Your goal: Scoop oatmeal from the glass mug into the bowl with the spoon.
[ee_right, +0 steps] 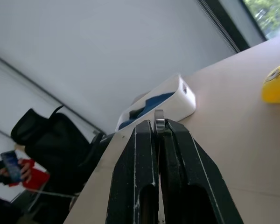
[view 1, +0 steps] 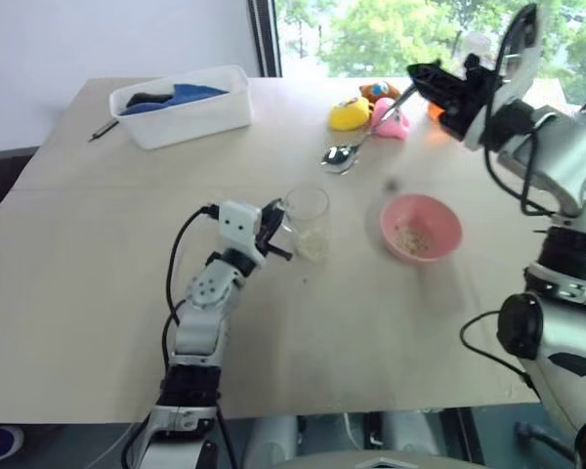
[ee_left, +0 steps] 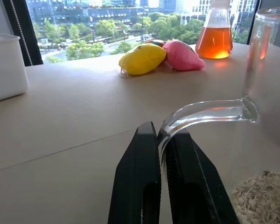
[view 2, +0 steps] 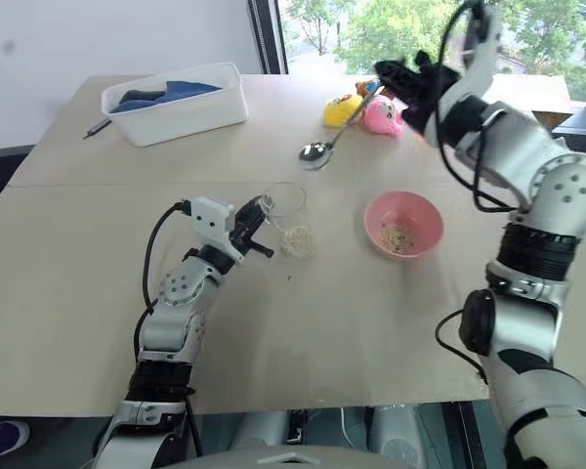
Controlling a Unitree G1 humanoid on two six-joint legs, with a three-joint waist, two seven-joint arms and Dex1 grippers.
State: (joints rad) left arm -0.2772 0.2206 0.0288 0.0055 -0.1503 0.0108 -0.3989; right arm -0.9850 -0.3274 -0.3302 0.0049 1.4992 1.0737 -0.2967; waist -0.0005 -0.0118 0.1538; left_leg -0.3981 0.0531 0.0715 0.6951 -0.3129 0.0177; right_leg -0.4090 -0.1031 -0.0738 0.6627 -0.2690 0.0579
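Oatmeal [view 2: 298, 239] lies in the glass mug [view 2: 286, 217], handle clamped by left gripper [view 2: 257, 223] fingers; right gripper [view 1: 417, 83] fingers clench the spoon [view 1: 344, 156] above the tabletop [view 1: 98, 283].

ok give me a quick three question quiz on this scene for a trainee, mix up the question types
1. True or false: the left gripper is shut on the handle of the glass mug.
2. Where does oatmeal show? A) in the white tub only B) in the mug and the pink bowl C) on the yellow toy
3. What does the right gripper hold above the table?

Key: 1 true. 2 B. 3 the spoon, gripped by its handle.
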